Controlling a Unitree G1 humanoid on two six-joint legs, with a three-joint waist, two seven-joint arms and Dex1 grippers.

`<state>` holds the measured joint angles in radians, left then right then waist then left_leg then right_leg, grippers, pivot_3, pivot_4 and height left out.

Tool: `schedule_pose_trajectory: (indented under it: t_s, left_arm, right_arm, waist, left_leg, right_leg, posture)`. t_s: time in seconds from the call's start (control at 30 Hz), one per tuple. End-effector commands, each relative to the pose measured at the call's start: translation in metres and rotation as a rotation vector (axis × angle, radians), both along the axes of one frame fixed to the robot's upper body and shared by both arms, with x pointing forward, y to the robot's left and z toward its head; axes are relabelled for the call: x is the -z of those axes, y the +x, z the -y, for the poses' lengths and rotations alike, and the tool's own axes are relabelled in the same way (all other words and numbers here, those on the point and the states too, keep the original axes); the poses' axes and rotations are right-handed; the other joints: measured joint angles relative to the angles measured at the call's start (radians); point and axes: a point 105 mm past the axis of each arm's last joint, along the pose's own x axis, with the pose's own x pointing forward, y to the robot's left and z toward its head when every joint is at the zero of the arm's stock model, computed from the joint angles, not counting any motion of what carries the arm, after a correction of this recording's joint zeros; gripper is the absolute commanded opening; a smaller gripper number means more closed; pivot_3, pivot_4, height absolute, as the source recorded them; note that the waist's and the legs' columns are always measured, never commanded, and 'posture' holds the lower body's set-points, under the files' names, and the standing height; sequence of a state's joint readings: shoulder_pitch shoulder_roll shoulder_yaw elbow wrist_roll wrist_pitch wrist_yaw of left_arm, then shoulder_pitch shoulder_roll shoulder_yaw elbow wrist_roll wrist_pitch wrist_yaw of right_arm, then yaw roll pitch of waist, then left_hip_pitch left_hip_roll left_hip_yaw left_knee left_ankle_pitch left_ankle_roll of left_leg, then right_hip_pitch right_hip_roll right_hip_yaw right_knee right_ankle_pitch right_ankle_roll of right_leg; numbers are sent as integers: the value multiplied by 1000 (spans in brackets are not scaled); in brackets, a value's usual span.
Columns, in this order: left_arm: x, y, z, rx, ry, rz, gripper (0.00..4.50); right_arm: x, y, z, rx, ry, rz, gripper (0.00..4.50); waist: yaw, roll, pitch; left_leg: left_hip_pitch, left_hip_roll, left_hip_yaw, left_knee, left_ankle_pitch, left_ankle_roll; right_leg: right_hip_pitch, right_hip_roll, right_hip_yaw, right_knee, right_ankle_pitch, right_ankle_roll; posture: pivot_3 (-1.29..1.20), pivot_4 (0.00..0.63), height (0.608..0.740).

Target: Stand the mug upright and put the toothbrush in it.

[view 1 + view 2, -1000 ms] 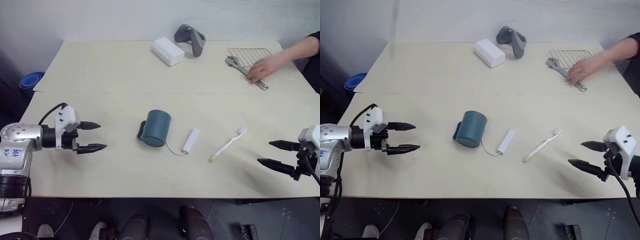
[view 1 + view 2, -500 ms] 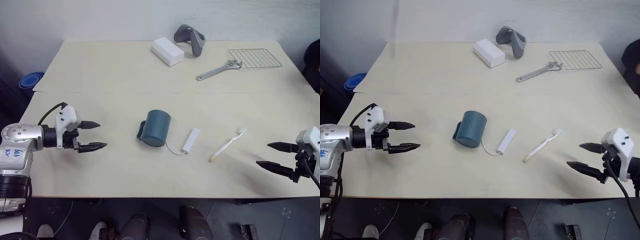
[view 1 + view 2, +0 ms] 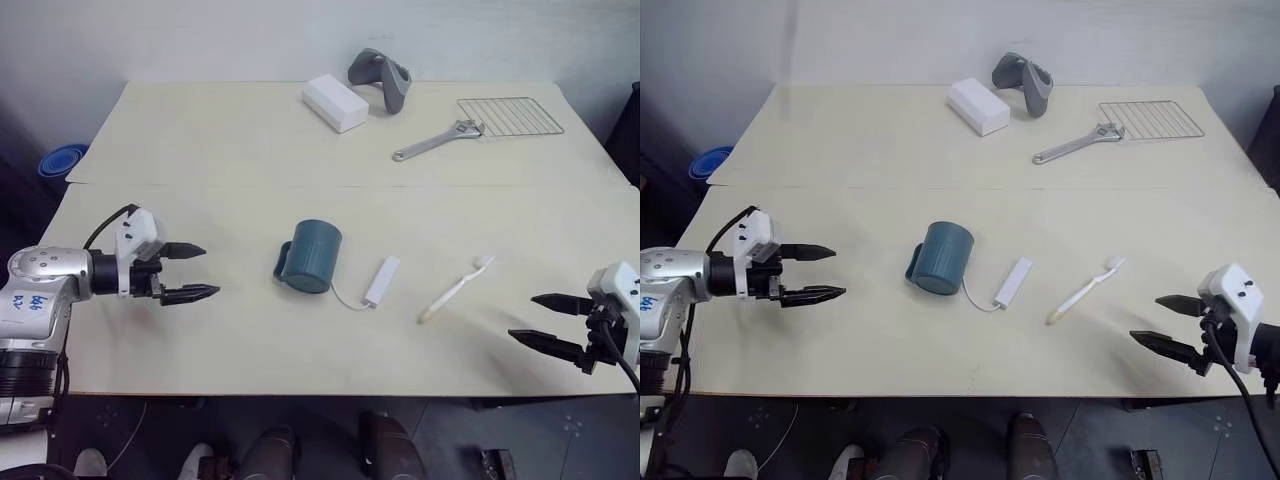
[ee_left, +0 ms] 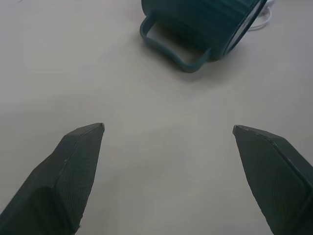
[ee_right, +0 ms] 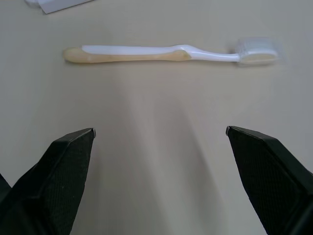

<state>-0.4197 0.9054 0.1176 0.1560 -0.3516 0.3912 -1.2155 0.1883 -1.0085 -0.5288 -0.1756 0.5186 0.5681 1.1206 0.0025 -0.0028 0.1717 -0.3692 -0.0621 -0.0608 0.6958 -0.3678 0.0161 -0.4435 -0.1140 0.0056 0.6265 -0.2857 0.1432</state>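
Note:
The dark teal mug lies on its side near the middle of the table, its loop handle turned toward my left arm. To its right lies the slim white toothbrush, flat on the table with the bristled head pointing to the far side. My left gripper hovers open over the table well left of the mug, pointing at it, nothing between its fingers. At the table's right front my right gripper stands open and empty, pointing toward the toothbrush, a short way from it.
A short white gadget with a thin cord lies between mug and toothbrush. Along the far edge are a white box, a grey device, a silver wrench and a wire rack. A blue bowl sits off the table's left.
The person's hand that rested on the wrench by the wire rack has withdrawn. The wrench now lies at a slant left of the rack. Both grippers stay open, hardly moved.

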Motion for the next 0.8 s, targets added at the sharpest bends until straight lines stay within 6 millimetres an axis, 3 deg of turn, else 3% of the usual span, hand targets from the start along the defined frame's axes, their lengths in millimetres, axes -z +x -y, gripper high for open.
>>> schedule_pose_trajectory:
  t_s: [0.03,0.2,0.37,0.43,0.57,0.8]
  left_arm:
    - [-14,0,9,37,-33,38,4500]
    - [-37,-15,34,154,-126,7,4500]
    - [-73,-47,68,392,-125,0,4500]
    - [-77,-50,74,435,-75,19,4500]
    - [-80,-51,85,505,-38,35,4500]
    - [-80,-43,99,568,-7,55,4500]
  right_arm:
    - [-15,1,-4,11,-4,69,4466]
    - [-32,12,-43,121,133,142,4466]
    - [-38,31,-115,239,315,186,4466]
    - [-35,37,-134,282,309,188,4091]
    - [-29,47,-148,360,299,157,2851]
    - [-3,70,-169,441,324,17,2851]
  waist:
    - [0,0,0]
    - [-2,0,0]
    - [-8,-2,-1]
    - [-6,2,-1]
    - [-1,4,-1]
    - [-11,3,-2]
  left_leg:
    - [0,0,0,0,0,0]
    - [-1,1,-1,1,0,0]
    - [-1,4,-3,2,-1,-4]
    - [-1,4,-3,2,-1,-5]
    - [-1,1,-4,1,0,-3]
    - [-1,0,-4,-1,0,-2]
  right_leg:
    - [0,0,0,0,0,0]
    - [0,0,0,1,0,0]
    - [0,-1,0,0,1,-1]
    - [-1,0,0,1,1,-3]
    - [-1,2,-1,1,1,-3]
    - [-2,2,-1,2,1,-3]
  posture:
    - [0,150,740]
    - [0,150,740]
    - [0,150,740]
    - [0,150,740]
    - [0,150,740]
    - [0,150,740]
